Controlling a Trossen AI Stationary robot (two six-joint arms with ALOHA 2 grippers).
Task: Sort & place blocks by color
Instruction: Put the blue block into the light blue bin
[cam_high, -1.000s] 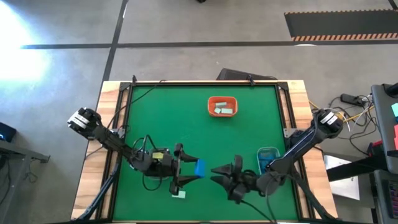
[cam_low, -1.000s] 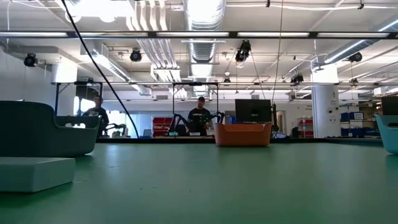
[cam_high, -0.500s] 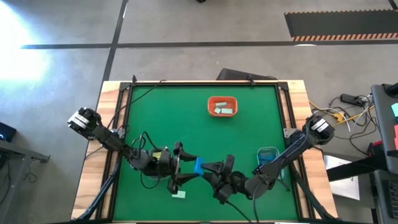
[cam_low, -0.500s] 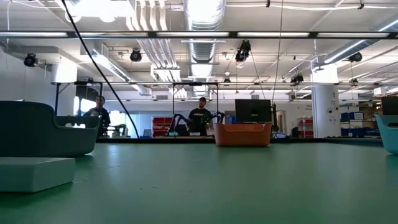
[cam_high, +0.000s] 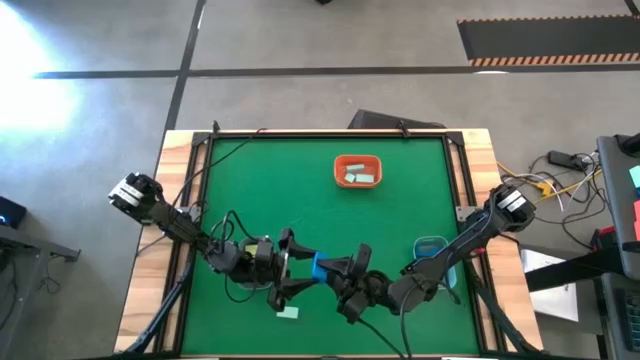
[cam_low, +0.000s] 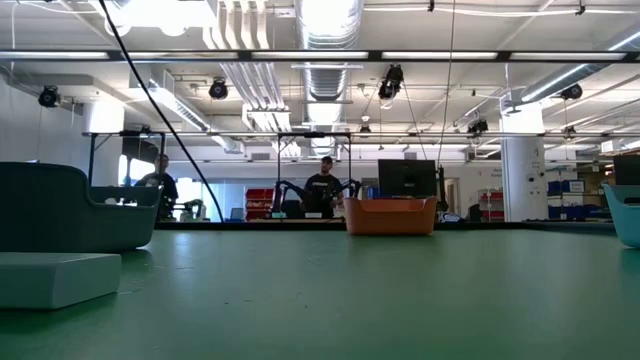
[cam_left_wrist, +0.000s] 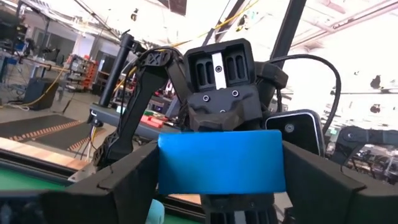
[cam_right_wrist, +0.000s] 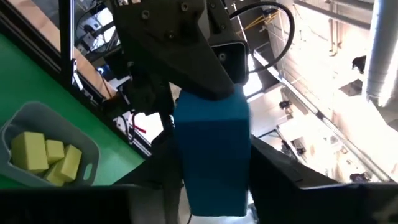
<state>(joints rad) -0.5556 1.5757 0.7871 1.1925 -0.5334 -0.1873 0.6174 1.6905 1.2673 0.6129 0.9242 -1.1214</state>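
Left gripper (cam_high: 300, 277) clamps a blue block (cam_high: 318, 267) by its ends, lifted over the green table's (cam_high: 300, 190) near-centre; right gripper (cam_high: 345, 283) has its fingers around the same block, grip unclear. Block: smooth, matte, rectangular, no readable markings. Mint block (cam_high: 288, 313) lies nearby; yellow blocks (cam_right_wrist: 52, 158) fill a grey bin (cam_right_wrist: 87, 144).

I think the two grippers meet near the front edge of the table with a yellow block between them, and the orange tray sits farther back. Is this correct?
Not quite: the block between the left gripper and the right gripper is blue, not yellow, as both wrist views show. The rest holds: in the high view they meet near the front edge, with the orange tray farther back.
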